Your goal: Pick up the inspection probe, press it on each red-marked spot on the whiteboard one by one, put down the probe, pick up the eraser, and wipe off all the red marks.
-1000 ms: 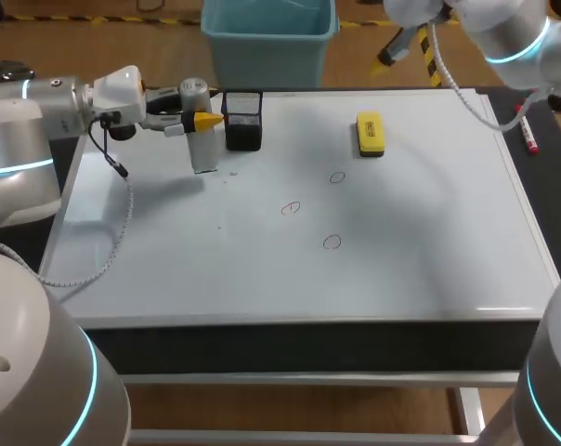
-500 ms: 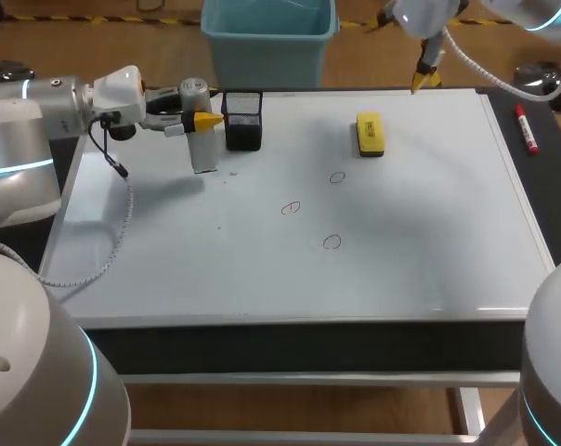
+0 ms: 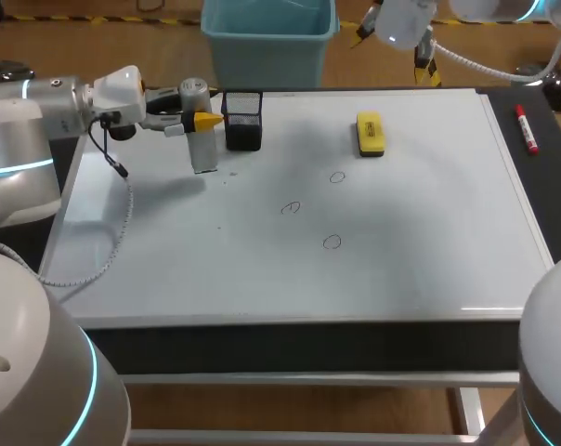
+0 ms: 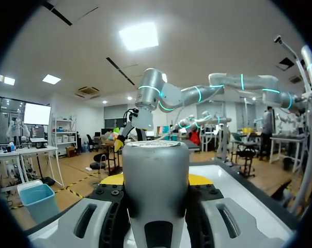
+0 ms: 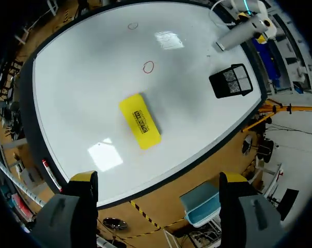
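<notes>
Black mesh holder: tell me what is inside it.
Seen from the right wrist view, the black mesh holder looks empty; its mesh floor shows. The probe stands outside it, gripped by the left claw. In the head view its near wall hides the inside.

- eraser lay on whiteboard.
- holder stood left of eraser; probe farther left.
- three marks lay before eraser.
- marker lay right of eraser.
</notes>
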Motion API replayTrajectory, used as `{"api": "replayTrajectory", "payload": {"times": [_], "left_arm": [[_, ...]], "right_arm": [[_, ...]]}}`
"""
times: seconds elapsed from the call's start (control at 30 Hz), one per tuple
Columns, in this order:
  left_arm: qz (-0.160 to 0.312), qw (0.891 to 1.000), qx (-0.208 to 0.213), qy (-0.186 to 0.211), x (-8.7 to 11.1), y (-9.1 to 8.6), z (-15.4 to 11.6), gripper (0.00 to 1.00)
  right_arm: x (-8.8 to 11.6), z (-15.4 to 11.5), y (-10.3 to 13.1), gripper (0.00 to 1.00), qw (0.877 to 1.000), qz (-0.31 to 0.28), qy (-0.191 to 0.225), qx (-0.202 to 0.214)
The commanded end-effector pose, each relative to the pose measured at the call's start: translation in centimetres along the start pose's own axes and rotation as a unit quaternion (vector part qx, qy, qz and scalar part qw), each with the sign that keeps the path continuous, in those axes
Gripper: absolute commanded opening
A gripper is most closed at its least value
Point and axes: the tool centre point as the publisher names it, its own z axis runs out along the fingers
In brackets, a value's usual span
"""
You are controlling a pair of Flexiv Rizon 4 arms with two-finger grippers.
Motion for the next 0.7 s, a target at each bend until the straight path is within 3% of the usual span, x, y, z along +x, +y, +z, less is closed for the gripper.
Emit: {"api": "replayTrajectory", "payload": {"times": [0.03, 0.33, 0.57, 0.63, 0.7], "left_arm": [[0.001, 1.000, 0.001, 0.000, 0.0, 0.0, 0.0, 0.00], [0.001, 1.000, 0.001, 0.000, 0.0, 0.0, 0.0, 0.00], [0.001, 1.000, 0.001, 0.000, 0.0, 0.0, 0.0, 0.00], [0.001, 1.000, 0.001, 0.000, 0.0, 0.0, 0.0, 0.00], [0.001, 1.000, 0.001, 0.000, 0.0, 0.0, 0.0, 0.00]], "right_arm": [[-0.1, -0.6, 0.5, 1.00, 0.997, 0.001, 0.075, 0.008], [-0.3, 1.4, 1.8, 1.00, 0.997, -0.049, 0.046, -0.026], [1.1, 2.7, 1.6, 1.00, 0.995, -0.082, 0.026, -0.044], [1.5, 2.9, 1.7, 1.00, 0.993, -0.106, 0.003, -0.055], [1.9, 3.3, 2.0, 1.00, 0.990, -0.130, 0.006, -0.049]]}}
